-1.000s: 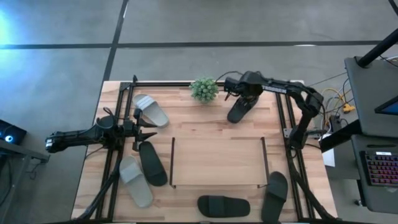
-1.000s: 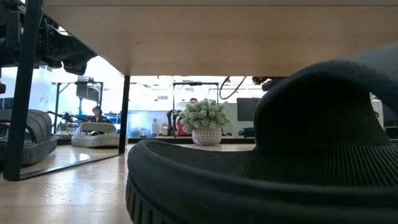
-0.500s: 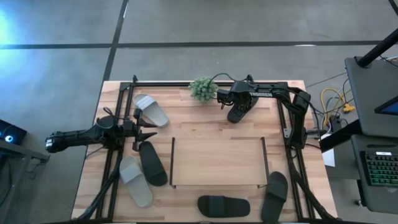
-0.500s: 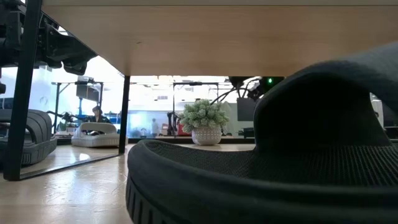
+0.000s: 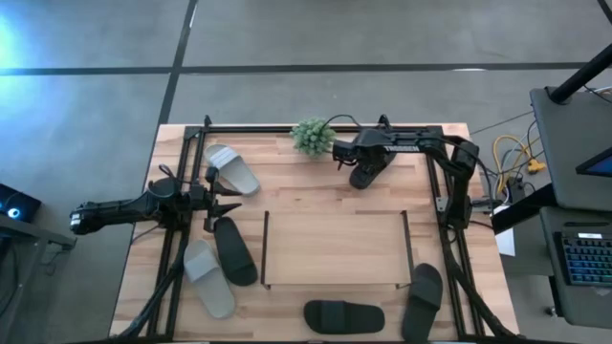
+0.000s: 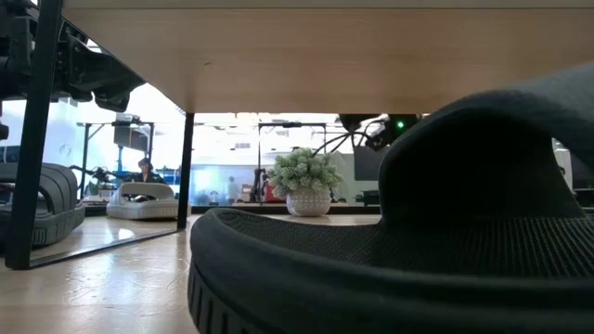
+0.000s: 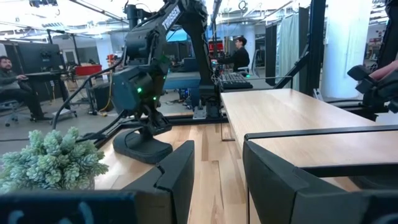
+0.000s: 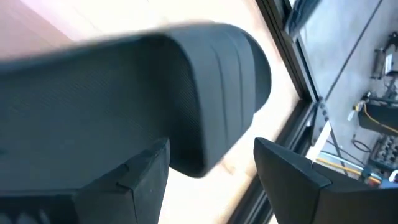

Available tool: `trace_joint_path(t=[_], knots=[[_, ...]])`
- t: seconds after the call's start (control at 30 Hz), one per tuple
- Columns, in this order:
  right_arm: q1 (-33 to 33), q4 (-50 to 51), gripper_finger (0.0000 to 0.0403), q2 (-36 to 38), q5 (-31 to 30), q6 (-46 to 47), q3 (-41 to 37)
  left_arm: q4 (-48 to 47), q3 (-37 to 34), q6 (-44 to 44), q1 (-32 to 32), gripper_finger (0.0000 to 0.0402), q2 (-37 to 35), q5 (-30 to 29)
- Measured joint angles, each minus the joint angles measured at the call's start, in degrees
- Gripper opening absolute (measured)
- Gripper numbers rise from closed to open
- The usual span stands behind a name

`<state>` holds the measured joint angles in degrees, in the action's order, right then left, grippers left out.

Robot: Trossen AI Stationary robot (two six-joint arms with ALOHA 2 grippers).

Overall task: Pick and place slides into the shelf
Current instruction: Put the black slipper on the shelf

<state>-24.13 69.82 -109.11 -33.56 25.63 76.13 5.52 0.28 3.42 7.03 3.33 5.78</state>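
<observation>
Six slides lie on the table. One black slide (image 5: 368, 168) rests on its sole near the far edge, beside a small potted plant (image 5: 313, 137). My right gripper (image 5: 356, 161) is open just over it; in the right wrist view its fingers stand on either side of the wide strap (image 8: 186, 93). A grey slide (image 5: 232, 169), a black slide (image 5: 234, 250) and another grey slide (image 5: 208, 278) lie at the left. Two black slides (image 5: 344, 315) (image 5: 423, 300) lie at the near edge. The shelf (image 5: 335, 279) stands mid-table. My left gripper (image 5: 226, 198) waits open at the left. My right gripper (image 8: 211, 180) comes down from above at the black slide's strap (image 8: 205, 149), with the strap in the gap between its open fingers. I cannot tell whether either finger touches it. The slide lies flat on the table.
A black tube frame (image 5: 287, 127) runs along the far edge and down both sides of the table. The plant stands close to the right gripper's left. Bare wood lies between the shelf and the far slide. Cables and a desk stand off the table's right.
My right gripper has come down and a little toward the table's left, onto the black slide by the plant, with its arm stretching lower along the far edge. In the low view its green light has dropped into sight. The left arm has kept still.
</observation>
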Motion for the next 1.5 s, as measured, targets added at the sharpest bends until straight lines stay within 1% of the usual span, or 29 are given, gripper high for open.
trace_joint_path(t=[0.13, 0.33, 0.43, 0.53, 0.67, 0.77, 0.9, 1.13, 1.27, 1.33, 1.4, 1.5], knots=[[-0.29, -0.9, 0.0226, 0.64, -0.09, 0.94, -3.67, -0.01, 0.01, 0.0, 0.0, 0.0123, 0.0, 0.0], [-0.06, -7.62, 0.0226, 0.77, -0.31, -1.43, -6.41, -0.01, -0.01, 0.0, 0.02, 0.0123, 0.0, -0.02], [0.01, -9.52, 0.0226, 0.8, -3.54, -1.39, -6.51, -0.01, 0.0, -0.01, 0.02, 0.0123, 0.0, -0.02], [-0.02, -9.2, 0.0226, 0.82, -6.87, -0.13, -6.55, -0.01, -0.01, -0.02, 0.01, 0.0123, 0.0, 0.0], [-0.27, -9.07, 0.0225, 0.86, -7.67, -0.57, -7.22, -0.01, 0.0, 0.0, 0.0, 0.0123, 0.0, -0.01], [-0.57, -9.18, 0.0215, 0.86, -7.59, -0.14, -8.76, -0.01, 0.0, -0.01, 0.0, 0.0123, 0.0, -0.01], [-1.04, -10.6, 0.0183, 0.86, -7.01, 0.17, -11.73, -0.03, 0.01, 0.0, 0.02, 0.0123, 0.0, 0.0], [-1.02, -12.25, 0.0099, 1.63, -8.02, 0.19, -14.27, -0.02, 0.01, 0.0, 0.02, 0.0123, 0.0, -0.02], [-0.99, -13.62, 0.0056, 2.79, -10.1, -0.15, -14.82, -0.03, 0.01, -0.02, 0.02, 0.0123, 0.0, -0.01], [-0.95, -14.17, 0.004, 3.58, -10.68, -0.66, -14.7, -0.03, -0.01, 0.0, 0.0, 0.0123, 0.0, 0.0], [-1.01, -16.39, 0.0027, 4.52, -10.59, -3.29, -14.79, -0.01, 0.01, -0.01, 0.02, 0.0123, 0.0, -0.01], [-1.02, -19.97, 0.0013, 5.95, -8.27, -6.56, -14.97, -0.03, -0.01, -0.01, 0.0, 0.0123, 0.0, 0.0]])
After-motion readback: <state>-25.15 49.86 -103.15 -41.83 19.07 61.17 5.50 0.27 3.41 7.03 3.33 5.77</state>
